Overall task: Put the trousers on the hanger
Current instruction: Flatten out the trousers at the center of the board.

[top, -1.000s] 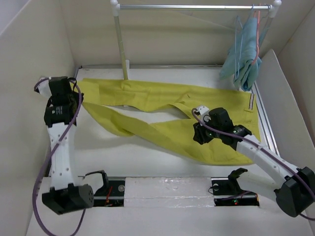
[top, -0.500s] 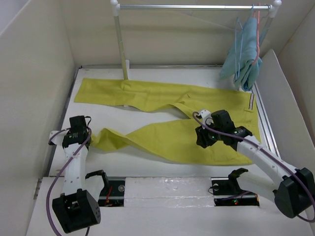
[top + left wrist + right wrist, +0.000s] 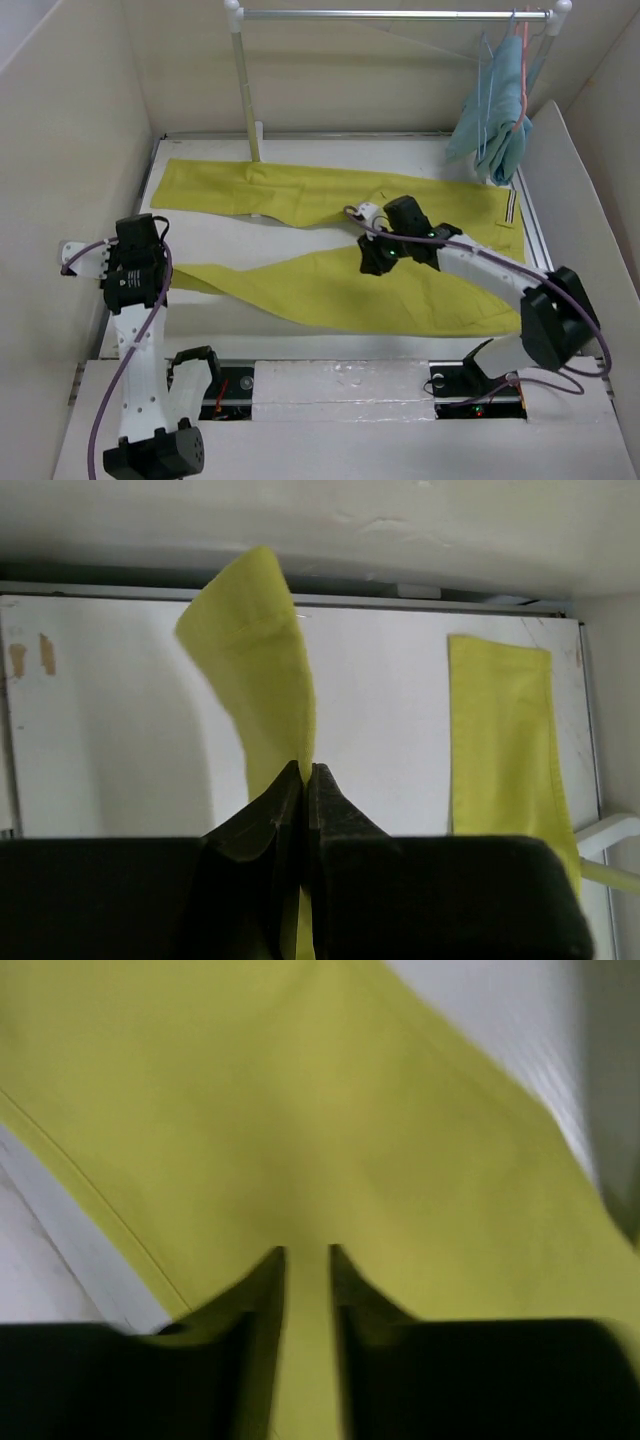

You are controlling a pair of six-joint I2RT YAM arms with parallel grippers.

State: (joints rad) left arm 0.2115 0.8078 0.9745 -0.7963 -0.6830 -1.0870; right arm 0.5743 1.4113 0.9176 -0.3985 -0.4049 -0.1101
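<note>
Mustard trousers [image 3: 330,290] lie flat on the table [image 3: 230,240]. The striped waistband [image 3: 513,210] is toward the right edge, one leg runs along the far edge, and the other runs out toward the near-left corner. Left fingers [image 3: 288,792] are clenched on that near leg's hem, with cloth standing up out of the pinch; judged a hold for drawing the leg straight. Right fingers [image 3: 262,1278] sit low over the crotch with cloth in the narrow gap; the view is blurred, so cannot tell if they grip. The pale-blue wire hanger [image 3: 482,90] hangs on the rail [image 3: 390,15] at the far-right corner beside the pink hanger [image 3: 522,60], well apart from the trousers. Hanging not yet begun.
</note>
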